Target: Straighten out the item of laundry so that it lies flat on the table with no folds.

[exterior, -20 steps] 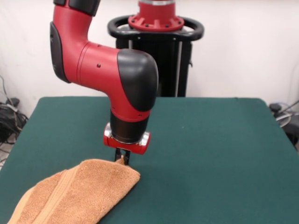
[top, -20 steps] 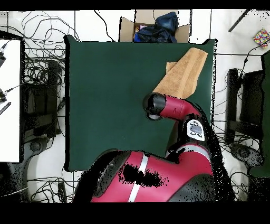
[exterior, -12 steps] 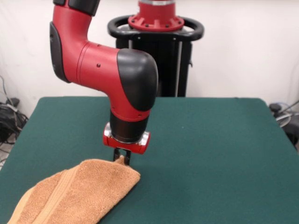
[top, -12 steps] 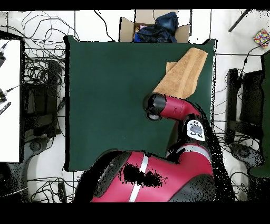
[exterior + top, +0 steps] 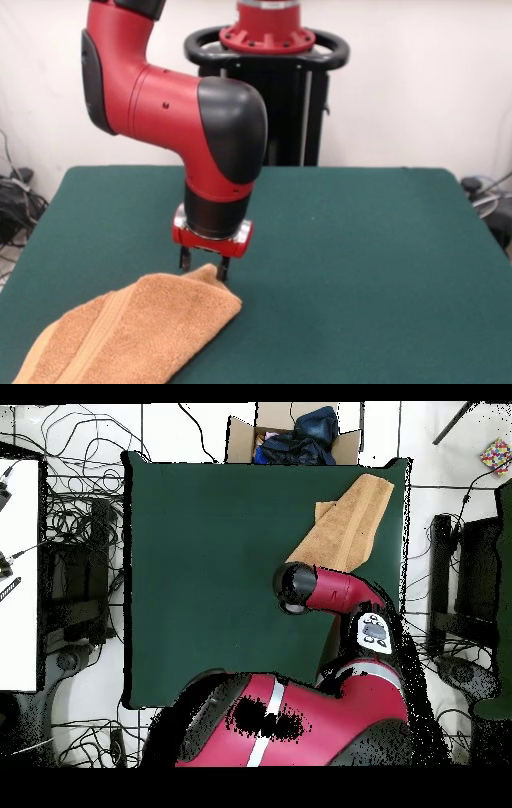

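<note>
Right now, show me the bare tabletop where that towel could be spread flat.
In the front view, the green table is bare right of the tool to its right edge, and behind the arm to the far edge. The near-left corner is crowded: the folded orange-tan towel lies there, with the open tool at its tip.

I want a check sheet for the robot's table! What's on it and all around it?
Surface: dark green table, bare apart from the towel.
Job's things: orange-tan towel lies folded over at one corner of the table, reaching its edge.
Clutter: nothing seen on the table.
Gripper: gripper open, fingers astride the towel's raised corner.
Cables: tangled cables on the floor beside the table.
Surroundings: cardboard box with dark cloth, beyond the table edge.
</note>
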Action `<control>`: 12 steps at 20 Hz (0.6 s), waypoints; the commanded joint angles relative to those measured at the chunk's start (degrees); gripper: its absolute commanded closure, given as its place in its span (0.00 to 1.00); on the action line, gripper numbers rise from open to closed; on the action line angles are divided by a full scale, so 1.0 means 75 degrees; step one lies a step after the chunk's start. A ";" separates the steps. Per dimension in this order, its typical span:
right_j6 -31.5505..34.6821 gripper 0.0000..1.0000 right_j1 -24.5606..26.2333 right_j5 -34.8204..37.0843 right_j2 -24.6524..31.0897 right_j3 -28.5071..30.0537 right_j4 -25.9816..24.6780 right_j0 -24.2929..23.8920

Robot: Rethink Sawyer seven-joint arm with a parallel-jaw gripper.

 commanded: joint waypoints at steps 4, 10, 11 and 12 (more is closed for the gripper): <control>0.1083 0.00 -0.0310 0.0232 0.0840 0.1284 0.0289 0.0345; 0.0510 0.00 -0.0162 -0.0526 0.1088 0.1150 -0.0112 -0.0053; 0.0478 0.00 -0.0141 -0.0534 0.1090 0.1089 -0.0150 -0.0062; 0.0460 0.00 -0.0128 -0.0520 0.1080 0.1024 -0.0183 -0.0048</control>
